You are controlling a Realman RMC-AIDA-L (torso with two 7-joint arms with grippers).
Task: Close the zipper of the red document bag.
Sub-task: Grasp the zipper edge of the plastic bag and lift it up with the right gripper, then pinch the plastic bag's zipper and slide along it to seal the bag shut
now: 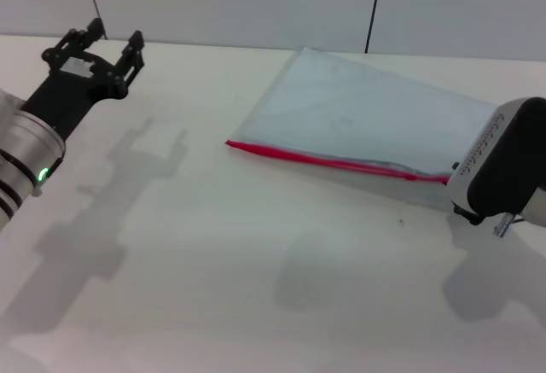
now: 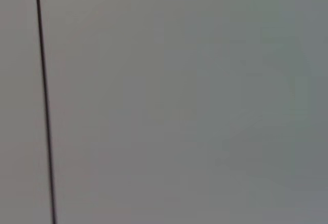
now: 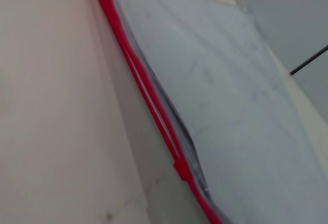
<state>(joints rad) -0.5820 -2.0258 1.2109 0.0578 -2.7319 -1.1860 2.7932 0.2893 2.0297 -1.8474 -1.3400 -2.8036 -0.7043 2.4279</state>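
The red document bag point(image 1: 367, 113) lies flat on the white table at the back right, translucent pale blue-grey. Its zipper point(image 1: 333, 161) is the red strip along the near long edge. In the right wrist view the zipper point(image 3: 138, 80) splits into two red strips on one side of a small red slider point(image 3: 182, 170), and the bag point(image 3: 230, 106) spreads beside it. My right gripper point(image 1: 465, 192) sits low at the right-hand end of the zipper and covers that corner. My left gripper point(image 1: 109, 38) hovers open and empty at the far left, well away from the bag.
A pale wall with dark vertical seams point(image 1: 374, 6) rises behind the table point(image 1: 213, 262). The left wrist view shows only that wall and one seam point(image 2: 45, 106). Bare tabletop stretches in front of the bag and between the arms.
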